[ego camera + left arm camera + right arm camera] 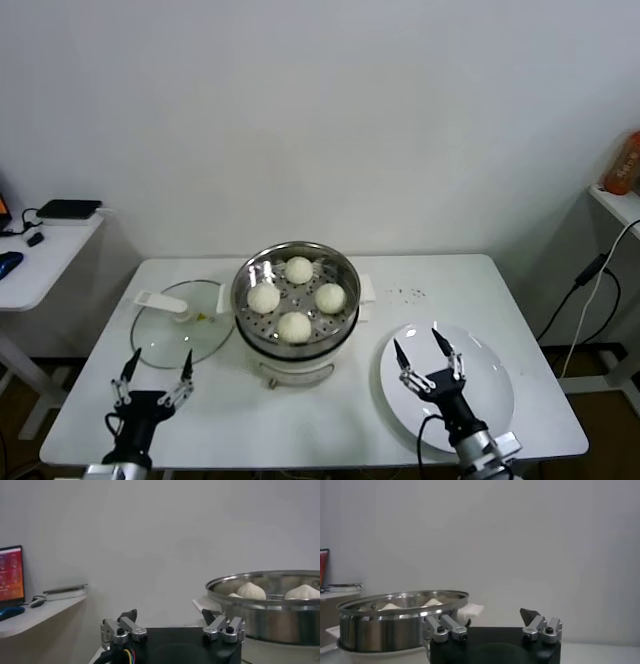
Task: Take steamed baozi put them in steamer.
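Observation:
The steamer stands at the table's middle, a shiny steel pot on a white base. Several cream-white baozi lie on its perforated tray: one at the back, one left, one right, one in front. My left gripper is open and empty, raised at the table's front left, near the glass lid. My right gripper is open and empty above the white plate. The steamer also shows in the left wrist view and the right wrist view.
A glass lid with a white handle lies flat left of the steamer. The plate at the front right holds nothing. A side desk stands at far left, a shelf with an orange bottle at far right.

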Motion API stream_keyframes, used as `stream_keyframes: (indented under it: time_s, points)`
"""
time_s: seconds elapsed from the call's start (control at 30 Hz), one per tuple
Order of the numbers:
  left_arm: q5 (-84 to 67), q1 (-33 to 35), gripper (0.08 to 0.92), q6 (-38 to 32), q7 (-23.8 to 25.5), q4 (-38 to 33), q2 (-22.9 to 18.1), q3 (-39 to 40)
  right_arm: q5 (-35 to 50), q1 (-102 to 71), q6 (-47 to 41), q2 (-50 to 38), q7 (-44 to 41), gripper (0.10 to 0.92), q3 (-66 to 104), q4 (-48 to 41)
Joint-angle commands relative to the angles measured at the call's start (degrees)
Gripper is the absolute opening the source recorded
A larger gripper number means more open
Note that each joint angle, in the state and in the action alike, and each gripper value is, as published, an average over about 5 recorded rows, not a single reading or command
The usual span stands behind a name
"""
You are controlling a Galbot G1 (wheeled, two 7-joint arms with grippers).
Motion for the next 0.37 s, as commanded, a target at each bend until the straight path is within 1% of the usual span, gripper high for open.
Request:
stream_keyframes:
  time_s: [0.03,0.37]
  points:
    - [-0.53,0.89,0.823,-1.26,1.36,-0.31,0.17,-0.94,0.75,-2.52,0.70,0.35,-0.73,0.823,1.07,0.45]
    - [-0.68,0.92,0.823,-2.05,2.13,-0.13,-0.42,-1.02,1.20,-2.43,0.99,0.27,-1.61,0.823,1.21,0.27]
